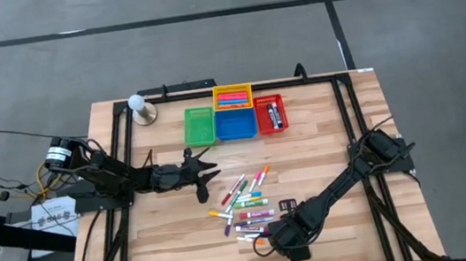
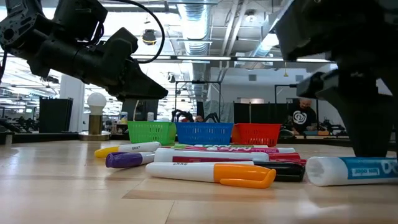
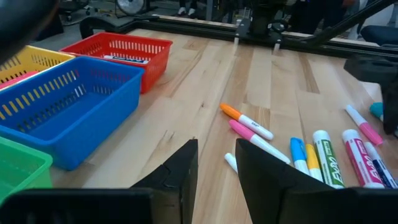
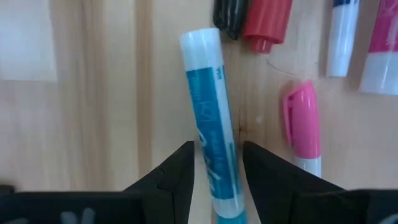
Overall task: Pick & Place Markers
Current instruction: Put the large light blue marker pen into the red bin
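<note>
On the desk [image 1: 323, 137], seen from above, the markers [image 1: 245, 211] lie scattered at centre front, near the four baskets [image 1: 233, 117] at the back. My right gripper [image 1: 275, 243] is down at the near edge of the pile; my left gripper [image 1: 205, 173] hovers between pile and baskets.

At desk level, I see the blue marker [image 2: 351, 170] lying flat under the right arm. The barrels look round, rigid and light; I judge they roll easily and the smooth plastic may slip.

From the left wrist, the fingers [image 3: 180, 171] stand apart, clear of the markers beyond, holding nothing.

From the right wrist, the fingers [image 4: 179, 169] are apart and straddle the blue marker's barrel; I cannot tell if they touch it. I would close across mid-barrel, square to its axis, avoiding the cap end. The neighbouring pink marker [image 4: 301, 121] lies just beside
</note>
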Controlling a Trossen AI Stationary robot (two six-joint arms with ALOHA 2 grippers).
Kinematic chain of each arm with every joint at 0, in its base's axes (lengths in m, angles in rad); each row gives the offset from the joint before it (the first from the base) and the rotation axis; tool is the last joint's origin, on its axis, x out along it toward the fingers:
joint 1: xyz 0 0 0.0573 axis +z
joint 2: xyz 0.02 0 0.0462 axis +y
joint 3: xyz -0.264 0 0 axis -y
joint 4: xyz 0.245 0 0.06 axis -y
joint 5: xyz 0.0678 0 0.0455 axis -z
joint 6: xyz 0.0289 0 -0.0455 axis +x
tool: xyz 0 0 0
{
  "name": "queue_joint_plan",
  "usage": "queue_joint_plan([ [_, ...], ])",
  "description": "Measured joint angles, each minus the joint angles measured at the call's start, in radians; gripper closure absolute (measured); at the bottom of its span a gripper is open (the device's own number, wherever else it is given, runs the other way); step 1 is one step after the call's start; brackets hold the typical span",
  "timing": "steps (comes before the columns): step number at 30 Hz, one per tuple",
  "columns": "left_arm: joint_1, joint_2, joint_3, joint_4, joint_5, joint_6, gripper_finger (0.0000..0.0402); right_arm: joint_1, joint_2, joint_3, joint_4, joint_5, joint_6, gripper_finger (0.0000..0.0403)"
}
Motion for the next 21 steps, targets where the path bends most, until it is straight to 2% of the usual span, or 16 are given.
queue_joint_plan([
  [7,0.0,0.0,0.0,0.0,0.014,-0.007,0.0294,0.001,-0.008,-0.046,0.058,0.006,0.001,0.0277],
  [16,0.0,0.0,0.0,0.0,0.045,-0.008,0.0294,0.004,-0.005,-0.05,0.058,0.008,0.017,0.0335],
  [21,0.0,0.0,0.0,0.0,0.045,-0.008,0.0294,0.004,-0.006,-0.048,0.056,0.006,0.017,0.034],
])
